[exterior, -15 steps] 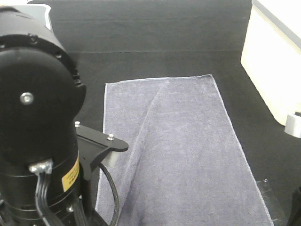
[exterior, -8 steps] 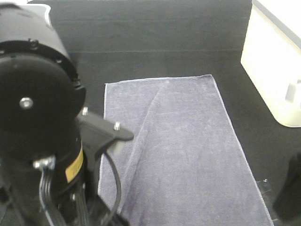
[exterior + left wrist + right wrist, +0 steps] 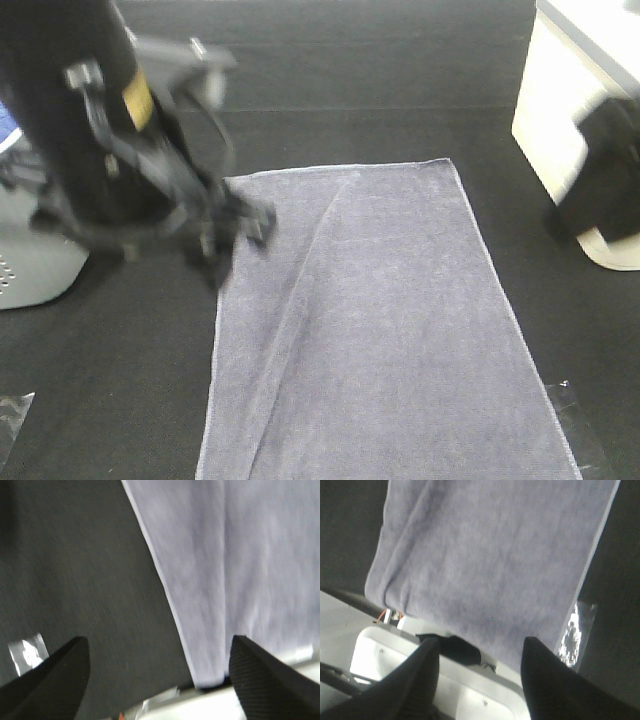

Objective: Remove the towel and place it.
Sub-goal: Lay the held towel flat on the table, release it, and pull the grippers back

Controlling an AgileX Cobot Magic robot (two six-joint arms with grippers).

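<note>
Towel [image 3: 390, 330] lies spread flat on the black table [image 3: 400, 60], long axis running away from the camera, with 1 lengthwise crease from the far hem toward the near left corner. No gripper touches it. Left gripper [image 3: 157, 680]: the 2 fingertips stand wide apart with nothing between them, above the towel's left edge; in the exterior view the arm is blurred. Right gripper [image 3: 480, 672]: jaws apart, narrower than the left, nothing held, above the towel's near end. Grey perforated basket [image 3: 30, 275] sits left of the towel, apart from it. White bin [image 3: 555, 110] sits at the far right.
</note>
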